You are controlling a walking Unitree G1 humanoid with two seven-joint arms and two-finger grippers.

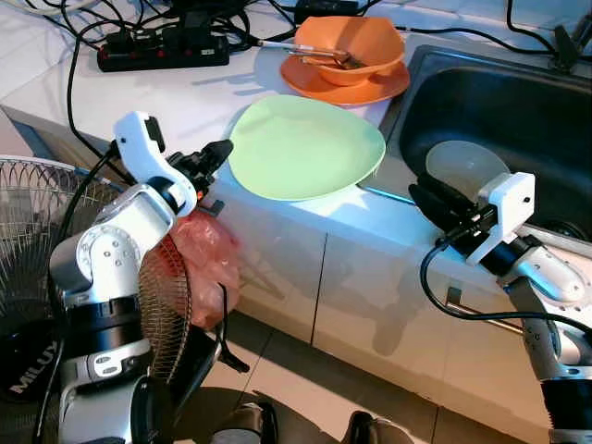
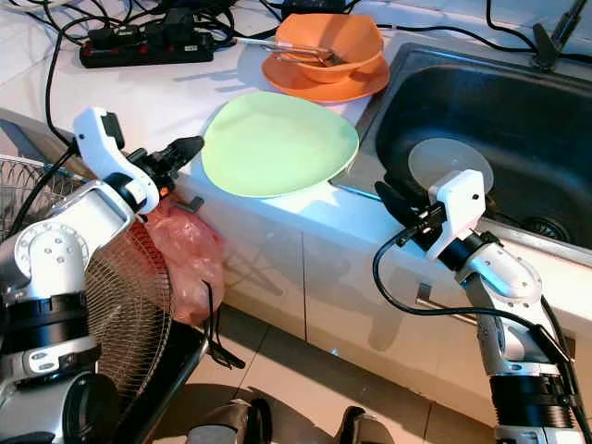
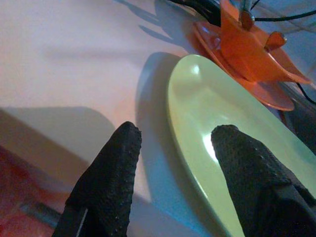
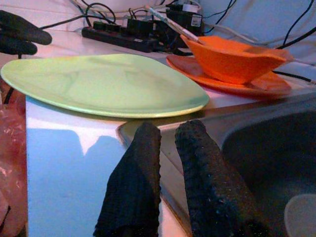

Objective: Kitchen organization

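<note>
Nearest you, the left gripper [image 1: 220,151] sits at the front edge of the counter [image 1: 185,102] with its fingers spread apart — in the left wrist view one finger [image 3: 106,180] rests over bare countertop and the other [image 3: 252,173] over the near rim of the green plate [image 1: 305,146], so the rim lies roughly between them but nothing is clamped yet. The right gripper [image 1: 427,199] waits near the front lip of the sink [image 1: 518,102], its two fingers nearly together and holding nothing, pointed toward the plate's other side. The plate overhangs the counter edge a little, which helps you: slide the lower finger under that overhang and keep the upper one on the inner slope, then close slowly, because a shallow smooth rim will likely slip if you pinch only the very lip. Lift level — a tilt would swing the far edge toward the orange bowl [image 1: 350,48] stacked on its orange plate [image 1: 347,85] just beyond. A pale round dish [image 1: 465,166] lies down in the sink, close to the right gripper. At the back of the counter runs a black power strip [image 1: 165,48] with tangled cables, so keep any lift low and away from them.
</note>
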